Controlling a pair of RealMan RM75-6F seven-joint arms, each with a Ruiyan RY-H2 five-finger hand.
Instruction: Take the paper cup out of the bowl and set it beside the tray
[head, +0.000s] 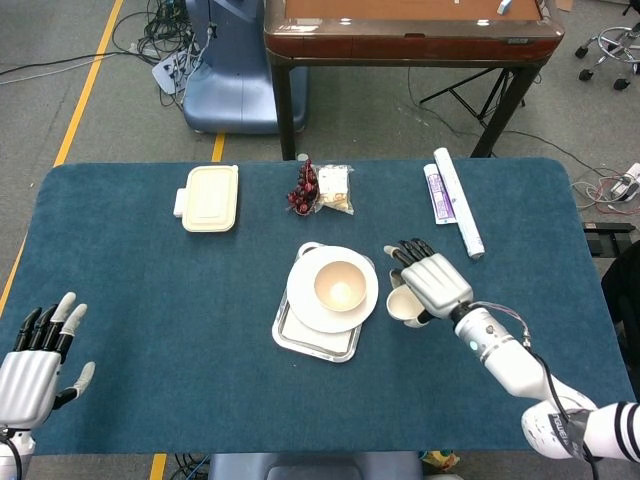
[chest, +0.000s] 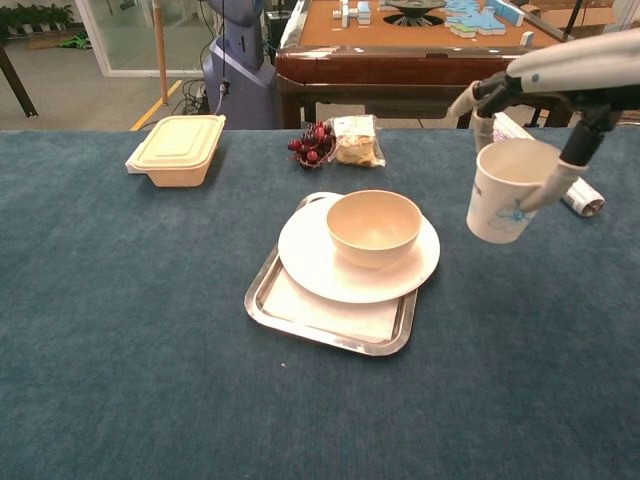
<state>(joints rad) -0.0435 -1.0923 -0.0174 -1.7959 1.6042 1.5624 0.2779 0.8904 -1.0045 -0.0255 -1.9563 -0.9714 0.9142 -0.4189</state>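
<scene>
Paper cup (chest: 505, 203) held by right robot hand (head: 432, 281), beside tray (chest: 300, 308), above table.

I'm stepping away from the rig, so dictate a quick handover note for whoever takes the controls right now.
Right hand: holds the paper cup in the air, tilted, to the right of the tray.
Left hand: open, holding nothing, near the table's front left corner.
Bowl: sits on the plate on the tray, with no cup in it.
Done: cup lifted out of the bowl and carried clear of the tray.
Left: lower the cup upright onto the blue cloth beside the tray, let go, withdraw.
</scene>
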